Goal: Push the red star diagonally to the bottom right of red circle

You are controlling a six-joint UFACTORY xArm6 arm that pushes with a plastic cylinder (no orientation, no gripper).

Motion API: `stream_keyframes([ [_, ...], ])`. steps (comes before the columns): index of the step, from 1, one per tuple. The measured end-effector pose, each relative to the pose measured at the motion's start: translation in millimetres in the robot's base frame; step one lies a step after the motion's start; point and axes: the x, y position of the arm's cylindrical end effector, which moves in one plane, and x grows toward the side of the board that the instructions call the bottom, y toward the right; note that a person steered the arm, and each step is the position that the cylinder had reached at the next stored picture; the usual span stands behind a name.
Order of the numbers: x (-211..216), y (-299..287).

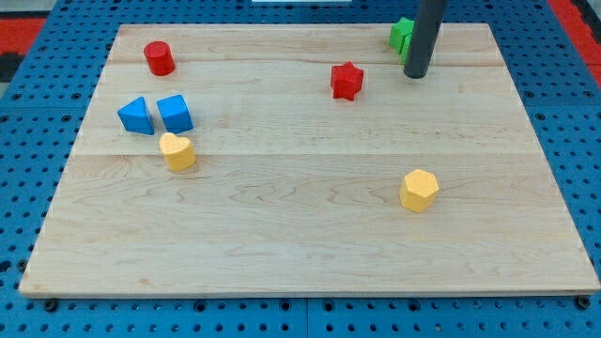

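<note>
The red star lies on the wooden board in the upper middle. The red circle stands near the board's top left corner, far to the star's left. My tip is at the end of the dark rod at the view's top right, a short way to the right of the red star and not touching it.
A green block sits just behind the rod, partly hidden by it. A blue triangle and a blue block sit at the left, with a yellow heart-like block just below them. A yellow hexagon lies at the lower right.
</note>
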Motion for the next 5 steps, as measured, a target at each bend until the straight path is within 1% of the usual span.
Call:
stream_keyframes([
  [1, 8.0, -8.0],
  [2, 10.6, -44.3],
  [3, 10.9, -175.1],
  [4, -1.2, -230.5],
  [5, -0.1, -251.5],
])
